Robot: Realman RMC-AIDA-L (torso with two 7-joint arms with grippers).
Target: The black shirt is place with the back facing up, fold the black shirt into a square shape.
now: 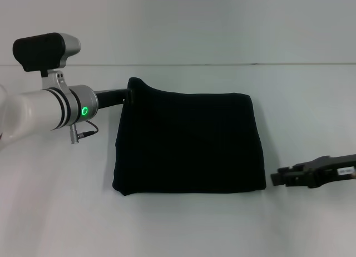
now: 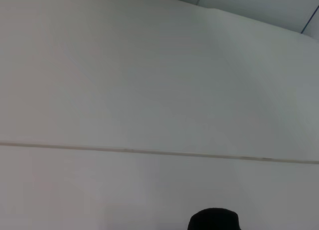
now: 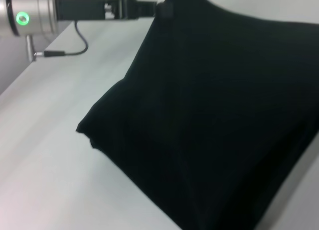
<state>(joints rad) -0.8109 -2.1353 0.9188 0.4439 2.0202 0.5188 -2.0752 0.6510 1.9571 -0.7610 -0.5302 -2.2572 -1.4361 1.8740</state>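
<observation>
The black shirt (image 1: pixel 189 143) lies folded into a rough rectangle in the middle of the white table. My left gripper (image 1: pixel 132 94) is at the shirt's far left corner, shut on the cloth, and that corner stands up in a small peak. In the right wrist view the same gripper (image 3: pixel 160 8) pinches the raised corner of the shirt (image 3: pixel 209 110). A small black bulge of the shirt (image 2: pixel 214 221) shows in the left wrist view. My right gripper (image 1: pixel 276 179) rests low over the table just to the right of the shirt's near right corner, apart from the cloth.
The white table (image 1: pixel 183 229) runs back to a pale wall, with a seam line (image 1: pixel 222 64) where they meet. A thin cable (image 1: pixel 86 132) hangs from the left wrist.
</observation>
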